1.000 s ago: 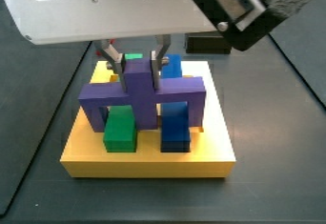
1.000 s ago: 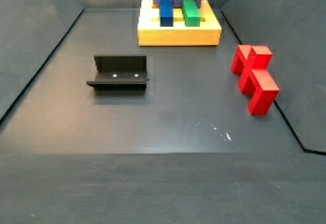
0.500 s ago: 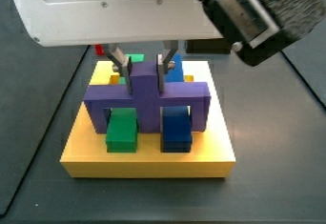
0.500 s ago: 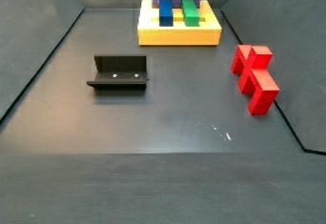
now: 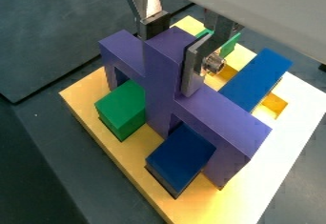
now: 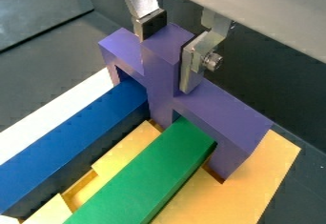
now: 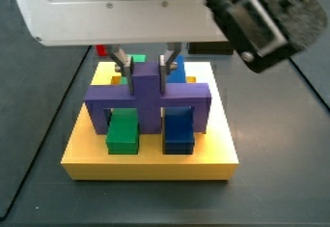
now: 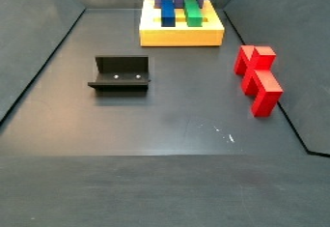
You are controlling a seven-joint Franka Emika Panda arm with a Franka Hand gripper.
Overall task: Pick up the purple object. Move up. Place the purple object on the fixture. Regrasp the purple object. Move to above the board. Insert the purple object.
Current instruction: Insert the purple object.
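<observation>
Since a second ago the purple object point(image 7: 149, 96) is staying at about the same height over the board point(image 7: 151, 161), and the fixture point(image 8: 120, 74) and red blocks point(image 8: 260, 76) are staying where they were on the worktop point(image 8: 168, 125).

In a side view, the gripper point(image 7: 146, 61) is hanging directly above the middle of the board, at about twelve o'clock from the purple object's crossbar. Its fingers point(image 5: 195, 58) are closing narrowly on the upright central stub of the purple object, one silver plate pressing each face in both wrist views, so the piece is being held, not released.

The purple object is standing prongs-down across the board, its long crossbar running from nine o'clock to three o'clock in that side view, at right angles to the green bar point(image 7: 120, 132) and blue bar point(image 7: 178, 132). Its outer legs are straddling both bars, and its middle prong is dropping between them.

Judging from this, the insertion is nearly finished; the remaining move is likely straight down along the stub, keeping the crossbar square to the bars so the prongs are not jamming
</observation>
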